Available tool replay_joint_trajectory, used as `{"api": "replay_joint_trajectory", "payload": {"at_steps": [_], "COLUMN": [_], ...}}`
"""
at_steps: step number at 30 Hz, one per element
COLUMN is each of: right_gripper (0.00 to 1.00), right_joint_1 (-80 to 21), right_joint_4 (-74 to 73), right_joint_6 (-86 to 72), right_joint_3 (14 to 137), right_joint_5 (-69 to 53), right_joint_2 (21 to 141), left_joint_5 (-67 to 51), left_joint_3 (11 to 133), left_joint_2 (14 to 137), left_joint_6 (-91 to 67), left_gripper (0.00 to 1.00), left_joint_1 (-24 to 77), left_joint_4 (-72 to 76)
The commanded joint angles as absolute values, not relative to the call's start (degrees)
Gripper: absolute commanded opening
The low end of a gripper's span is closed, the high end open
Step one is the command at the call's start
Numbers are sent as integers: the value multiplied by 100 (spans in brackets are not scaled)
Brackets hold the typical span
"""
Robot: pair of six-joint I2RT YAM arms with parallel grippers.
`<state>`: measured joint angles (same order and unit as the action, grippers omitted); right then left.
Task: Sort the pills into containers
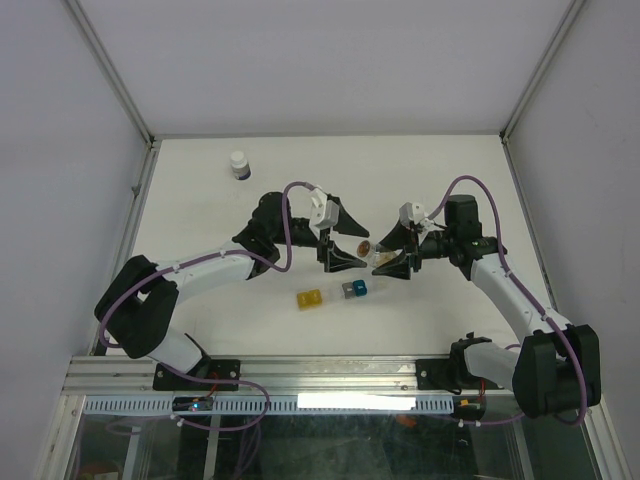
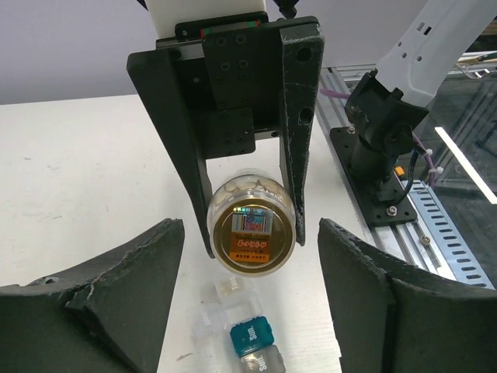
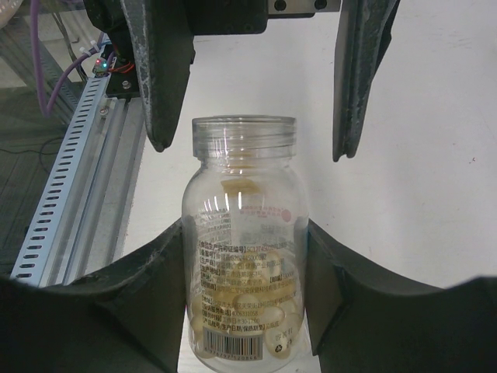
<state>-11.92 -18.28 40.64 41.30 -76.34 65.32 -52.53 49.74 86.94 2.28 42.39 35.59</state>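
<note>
**Grippers facing each other across a clear round labelled jar [image 3: 245,256] of pale oval pills [image 3: 256,307]**

The right gripper [image 3: 245,229], a black two-finger claw, was clamped on the jar's body. It held the jar in the air above the middle of the white table [image 1: 400,180], roughly on its side with the neck pointing left. The pills lay inside, gathered mostly toward the base.

The left gripper [image 2: 250,223] faced the jar's gold-stickered top [image 2: 250,233]. Its fingers [image 3: 159,78] stood apart, one on each side of the ribbed neck, with a gap showing on both sides, so nothing was gripped yet. Whether that top was a cap or a seal could not be told.

On the table just near of the jar lay the containers [image 1: 340,293], small translucent pillbox cubes in a short row. A yellow one [image 1: 309,299] sat at the left end and a blue one [image 1: 354,289] to its right, with clear ones by the blue. A small dark bottle with a white cap [image 1: 239,164] stood well apart at the far left.

The step in hand looked like opening the jar. To do it well, the left fingers needed to close squarely on the ribbed collar only, not on the shoulder. They also needed to be centred on the jar's axis, so the twist would not lever it out of the right grip. Keeping the neck no lower than the base would probably stop pills rolling out early.
</note>
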Motion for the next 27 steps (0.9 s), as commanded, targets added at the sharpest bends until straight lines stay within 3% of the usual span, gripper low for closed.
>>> {"api": "replay_joint_trajectory", "payload": {"at_steps": [1,5,16,19,23,27], "right_gripper": [0,0,0,0,0,0], "right_joint_1": [-1195,-1195,-1195,-1195,-1195,-1195], "right_joint_4": [-1776,-1772,-1771,-1772,-1773,-1758], "right_joint_6": [4135,4139,4131,4130,4122,4097], "right_joint_3": [4337,4333,4334,4333,4341,4351], "right_joint_5": [-7847,-7846,-7834,-7826,-7765,-7679], "right_joint_2": [6456,6462,6459,6465,6469,6493], "left_joint_5": [-5273,-5282,-5262,-5068,-4374,-2931], "left_joint_3": [5142,5177,5260,5191,4950,4527], "left_joint_2": [8682,8710,8708,8583,8247,7629], "left_joint_6": [255,261,34,-183,-946,-1646], "left_gripper": [68,66,31,26,14,3], "left_joint_1": [4314,4357,4371,4376,4503,5119], "left_joint_4": [3768,3707,3568,3585,3614,3585]}}
